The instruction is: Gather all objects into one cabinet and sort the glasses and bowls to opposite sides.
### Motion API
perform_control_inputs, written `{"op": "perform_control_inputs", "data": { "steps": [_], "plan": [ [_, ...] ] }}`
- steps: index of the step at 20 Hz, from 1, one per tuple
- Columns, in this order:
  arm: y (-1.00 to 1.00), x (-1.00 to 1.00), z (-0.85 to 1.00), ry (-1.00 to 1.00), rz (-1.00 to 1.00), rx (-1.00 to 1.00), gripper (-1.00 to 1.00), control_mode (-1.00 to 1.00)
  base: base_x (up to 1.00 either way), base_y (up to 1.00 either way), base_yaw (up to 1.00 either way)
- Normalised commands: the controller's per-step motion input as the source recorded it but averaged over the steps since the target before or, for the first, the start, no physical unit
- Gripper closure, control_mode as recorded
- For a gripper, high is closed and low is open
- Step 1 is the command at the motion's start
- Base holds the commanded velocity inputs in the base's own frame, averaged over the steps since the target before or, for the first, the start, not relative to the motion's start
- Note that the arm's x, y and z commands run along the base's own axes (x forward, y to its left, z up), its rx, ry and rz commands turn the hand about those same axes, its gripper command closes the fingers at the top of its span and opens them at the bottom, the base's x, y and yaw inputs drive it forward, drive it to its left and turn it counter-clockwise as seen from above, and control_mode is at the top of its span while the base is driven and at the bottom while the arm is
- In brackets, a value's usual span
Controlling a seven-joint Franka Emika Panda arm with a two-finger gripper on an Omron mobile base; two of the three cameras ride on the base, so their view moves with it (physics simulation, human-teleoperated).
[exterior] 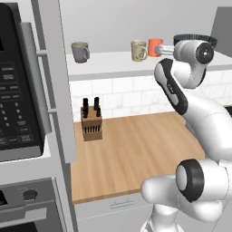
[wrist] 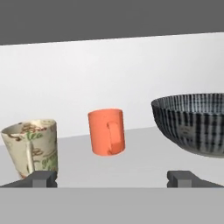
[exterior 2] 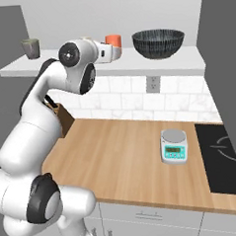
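Orange mug (wrist: 106,132), plain and straight-sided, is seen standing upright on the white bottom board of the cabinet (exterior: 113,65), between the beige patterned mug (wrist: 31,148) on one side and the wide black bowl (wrist: 192,123) with fine light stripes on the other, apart from both (its long axis runs vertically, mouth up). Its handle is turned toward the hand camera. The gripper (wrist: 113,179) is held level in front of it with its jaws spread wide and nothing grasped, while the grey mug (exterior: 80,51) is set well apart along the same board.
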Motion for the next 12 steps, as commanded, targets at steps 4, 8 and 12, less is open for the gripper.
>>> {"op": "perform_control_inputs", "data": {
  "steps": [4,8,12],
  "plan": [
    [0.00,0.13,0.00,0.00,0.00,0.00,-1.00,-1.00,0.00,0.00,0.00],
    [0.00,0.08,0.00,0.00,0.00,0.00,-1.00,-1.00,0.00,0.00,0.00],
    [0.00,0.16,0.00,0.00,0.02,0.00,-1.00,-1.00,0.00,0.00,0.00]
  ]
}}
